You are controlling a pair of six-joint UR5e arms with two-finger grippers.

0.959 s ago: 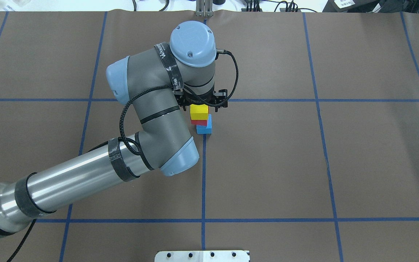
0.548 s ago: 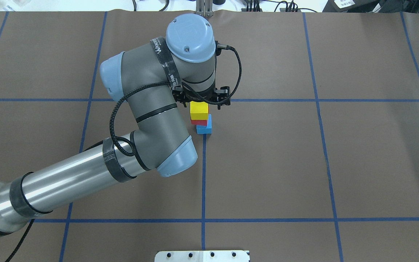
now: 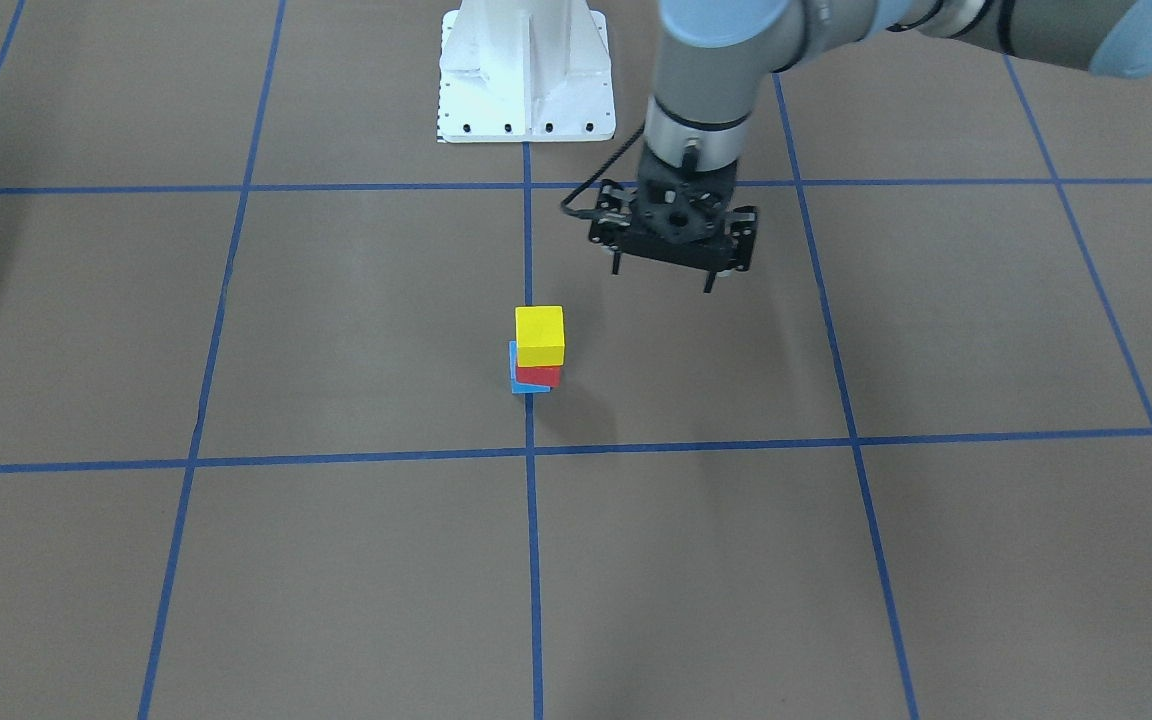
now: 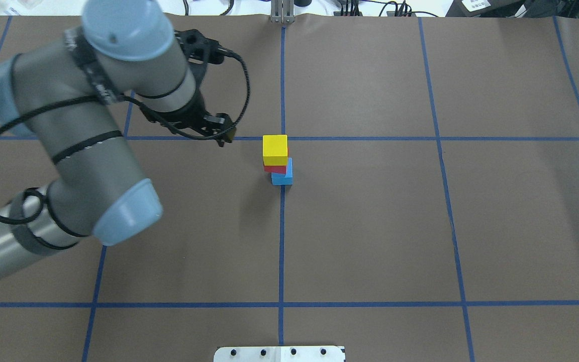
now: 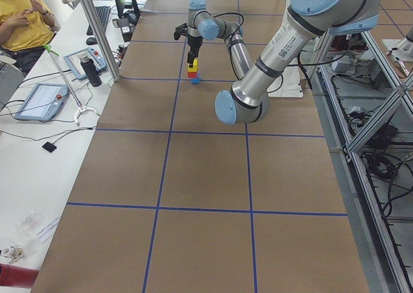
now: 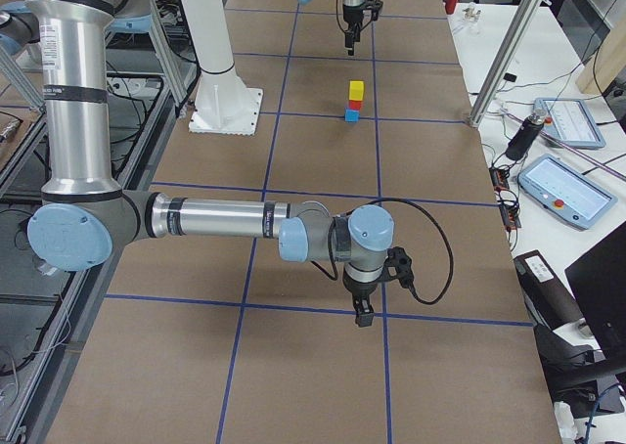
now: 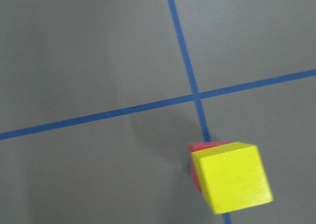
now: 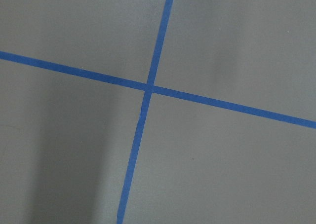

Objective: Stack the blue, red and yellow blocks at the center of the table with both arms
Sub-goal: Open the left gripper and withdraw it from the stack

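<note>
Yellow block (image 4: 275, 149) tops red block (image 4: 275, 169) on blue block (image 4: 284, 176), left pincer (image 3: 662, 280) nearby.

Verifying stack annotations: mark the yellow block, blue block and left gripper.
yellow block (image 4: 275, 146): overhead view, top face.
blue block (image 4: 282, 179): overhead view, uncovered strip nearest the robot.
left gripper (image 3: 662, 278): front-facing view, midway between its open jaws.

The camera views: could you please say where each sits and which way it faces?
Front-facing: across the table, facing the pedestal; left gripper shows.
Overhead: above the pedestal, looking forward and down; left arm.
Exterior left: table's left end; left arm near.
Exterior right: table's right end; right arm near.
Left wrist: down on yellow block; no body.
Right wrist: down on tape lines; no body.
Shared: the stack, except right wrist.
</note>
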